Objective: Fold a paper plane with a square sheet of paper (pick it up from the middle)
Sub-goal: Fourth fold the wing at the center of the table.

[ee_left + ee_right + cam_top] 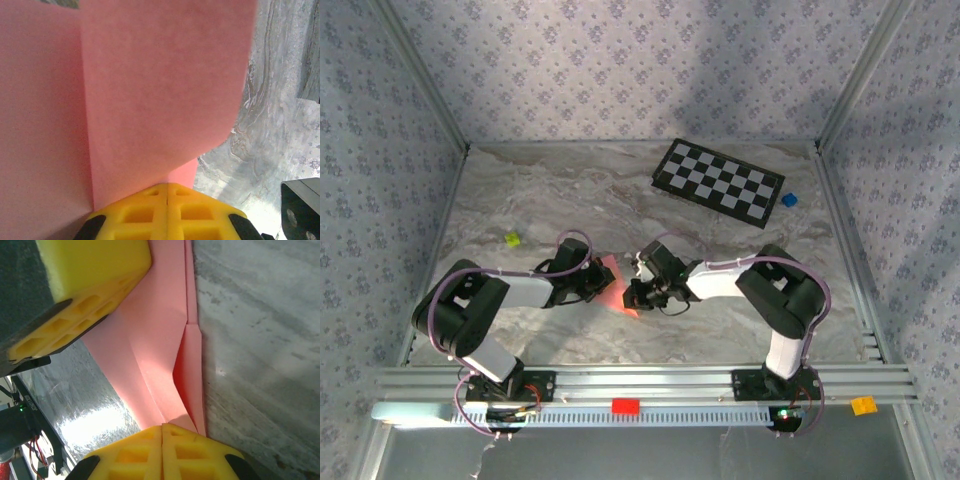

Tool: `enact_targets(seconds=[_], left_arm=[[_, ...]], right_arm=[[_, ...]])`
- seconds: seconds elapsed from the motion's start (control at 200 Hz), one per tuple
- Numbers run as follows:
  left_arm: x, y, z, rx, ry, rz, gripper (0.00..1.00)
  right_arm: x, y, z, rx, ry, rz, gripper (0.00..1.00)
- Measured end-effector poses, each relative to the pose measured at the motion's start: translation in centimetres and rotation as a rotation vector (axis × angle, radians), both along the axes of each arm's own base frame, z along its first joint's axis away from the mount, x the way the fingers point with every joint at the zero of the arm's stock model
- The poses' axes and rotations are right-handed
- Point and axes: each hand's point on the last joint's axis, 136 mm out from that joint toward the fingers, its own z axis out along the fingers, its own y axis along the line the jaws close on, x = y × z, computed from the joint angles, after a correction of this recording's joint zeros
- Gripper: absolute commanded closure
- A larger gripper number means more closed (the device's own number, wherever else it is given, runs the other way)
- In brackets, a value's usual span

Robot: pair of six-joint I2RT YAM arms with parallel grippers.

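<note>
Our arms bend inward, elbows out; left hand [592,284] and right hand [638,294] nearly meet, each pinched on the folded pink paper [150,355].

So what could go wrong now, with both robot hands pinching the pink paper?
1. The left gripper and right gripper both look shut on the thin pink paper. If they pull apart, it could tear.
2. The two grippers sit very close together over the table, so they might bump.
3. In the left wrist view the paper curls up loose, so it could crease crookedly.
</note>
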Motion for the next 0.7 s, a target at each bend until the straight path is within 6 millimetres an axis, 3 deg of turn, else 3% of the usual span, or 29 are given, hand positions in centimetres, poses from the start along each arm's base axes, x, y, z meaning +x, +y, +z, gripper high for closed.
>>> enact_targets(seconds=[0.7], left_arm=[[0.0, 0.0, 0.0, 0.0, 0.001, 0.0, 1.0]], right_arm=[[-1.8, -2.1, 0.0, 0.004, 0.002, -0.007, 0.92]])
